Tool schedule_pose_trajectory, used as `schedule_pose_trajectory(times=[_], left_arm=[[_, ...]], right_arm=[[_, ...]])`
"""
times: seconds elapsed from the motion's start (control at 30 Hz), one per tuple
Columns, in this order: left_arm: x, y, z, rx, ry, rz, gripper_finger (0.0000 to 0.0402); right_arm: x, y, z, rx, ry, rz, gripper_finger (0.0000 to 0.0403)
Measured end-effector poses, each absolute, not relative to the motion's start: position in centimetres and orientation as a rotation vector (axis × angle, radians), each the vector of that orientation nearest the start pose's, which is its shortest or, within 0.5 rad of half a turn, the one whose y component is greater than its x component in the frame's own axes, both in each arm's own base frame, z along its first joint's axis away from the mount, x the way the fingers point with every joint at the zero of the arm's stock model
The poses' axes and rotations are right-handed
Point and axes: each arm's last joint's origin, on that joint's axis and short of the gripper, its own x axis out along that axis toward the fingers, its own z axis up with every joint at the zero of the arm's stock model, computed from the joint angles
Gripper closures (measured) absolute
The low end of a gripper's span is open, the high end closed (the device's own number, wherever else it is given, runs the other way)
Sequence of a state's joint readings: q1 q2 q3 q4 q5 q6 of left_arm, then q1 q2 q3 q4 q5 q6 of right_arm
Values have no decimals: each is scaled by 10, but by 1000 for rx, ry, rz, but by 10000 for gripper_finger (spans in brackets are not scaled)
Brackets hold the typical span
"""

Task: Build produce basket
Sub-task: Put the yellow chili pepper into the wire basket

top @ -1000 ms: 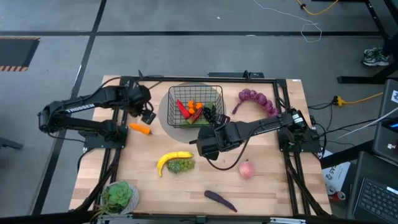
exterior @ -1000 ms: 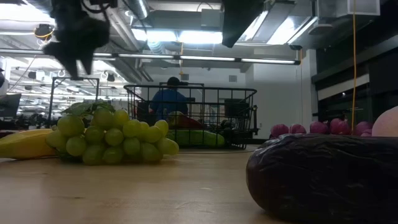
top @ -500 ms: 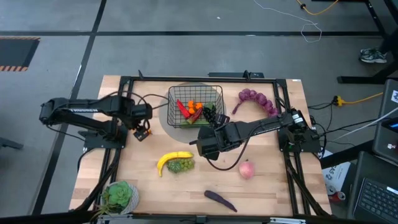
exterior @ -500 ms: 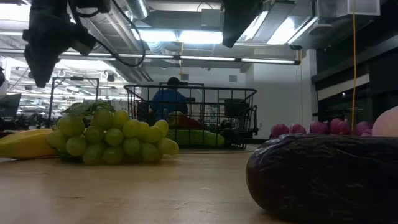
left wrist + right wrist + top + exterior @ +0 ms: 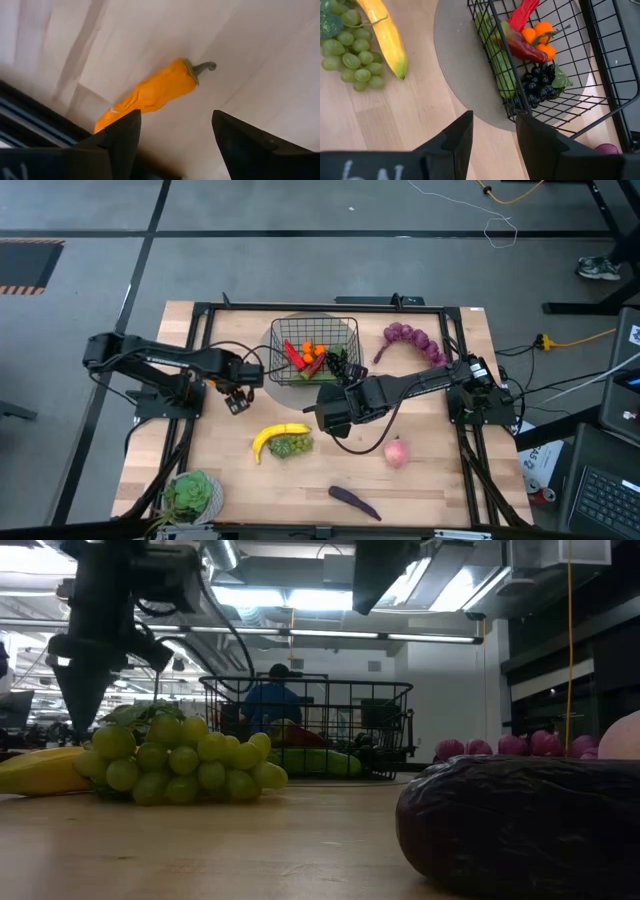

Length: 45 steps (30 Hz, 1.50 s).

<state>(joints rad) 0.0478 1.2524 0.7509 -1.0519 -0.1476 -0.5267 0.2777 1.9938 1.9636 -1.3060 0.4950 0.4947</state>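
From above, the left gripper (image 5: 236, 402) hangs left of the basket (image 5: 313, 350), which sits on a grey disc (image 5: 270, 363) holding red chili (image 5: 294, 356) and orange pieces (image 5: 314, 350). Its wrist view shows fingers (image 5: 120, 135) spread over an orange pepper (image 5: 150, 92). The right gripper (image 5: 492, 132), parted and empty, hovers beside the basket.

one basket (image 5: 314, 348), two grape bunches (image 5: 291, 446), one banana (image 5: 275, 435)

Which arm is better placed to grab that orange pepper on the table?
Probably the left. The left gripper hangs open with the orange pepper just ahead of its fingers. The right gripper sits by the basket, farther from it.
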Motion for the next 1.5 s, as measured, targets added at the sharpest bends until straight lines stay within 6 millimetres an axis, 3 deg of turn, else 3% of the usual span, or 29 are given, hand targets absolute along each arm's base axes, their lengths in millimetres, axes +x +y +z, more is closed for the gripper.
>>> schedule_pose_trajectory(times=[0.4,0.53,0.67,0.83,1.2,1.5], left_arm=[[190,15,181,-7,1580,334,161],[192,15,177,9,1608,304,161],[195,16,177,93,1556,408,163],[192,17,192,176,1445,501,169],[173,-10,225,277,1255,167,186],[165,-39,219,515,1337,-142,190]], right_arm=[[386,96,306,-67,1133,-476,254],[386,96,306,-27,1125,-500,254],[386,97,306,-3,1138,-481,254],[386,97,306,26,1142,-480,254],[385,99,305,122,1153,-484,254],[385,99,305,156,1143,-504,254]])
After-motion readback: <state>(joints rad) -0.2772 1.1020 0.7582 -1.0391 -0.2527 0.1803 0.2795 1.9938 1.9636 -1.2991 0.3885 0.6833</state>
